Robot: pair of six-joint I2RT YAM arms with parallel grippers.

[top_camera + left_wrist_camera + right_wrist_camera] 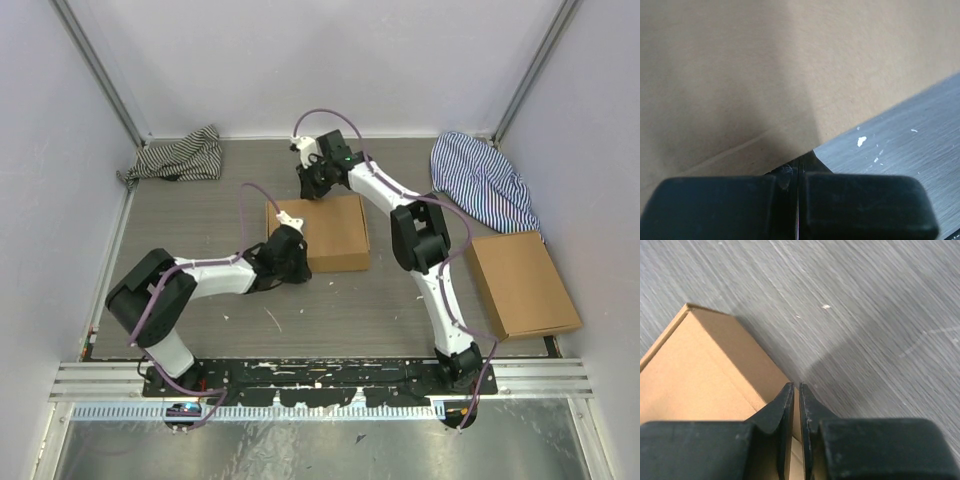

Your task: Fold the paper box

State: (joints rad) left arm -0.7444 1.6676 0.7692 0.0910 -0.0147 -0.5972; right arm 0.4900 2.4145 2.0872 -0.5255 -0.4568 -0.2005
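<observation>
- The plain brown corrugated paper box [335, 235], in the shape of a shallow rectangle with its broad face up, lies flat about mid-way across the grey wood-grain tabletop [330, 300], its edges slightly askew to the tabletop's front.
- The left gripper [797, 172] sits low at the box's left side, close to the near-left corner. Its black fingers are pressed flat together with only a hairline seam between them and nothing gripped, and the tips are right up against the cardboard wall that fills most of the left wrist view.
- The right gripper [795, 386] stands at the box's far edge, a little left of its middle, pointing down. Its fingers are drawn almost together, with a narrow empty slit between them, the box only seen behind it.
- The white-and-black left arm [200, 275] reaches in low from the box's near left, while the right arm [420, 240] arches past the box's right side and bends back over its far edge.
- A smooth flat brown cardboard rectangle [522, 285] lies well to the box's right, apart from it.
- A crumpled dark-striped cloth [180, 157] is bunched beyond the box to the far left, and a blue-and-white striped cloth [482, 182] is heaped to the far right.
- Small white flecks [862, 141] dot the tabletop just beside the box's near-left corner.
</observation>
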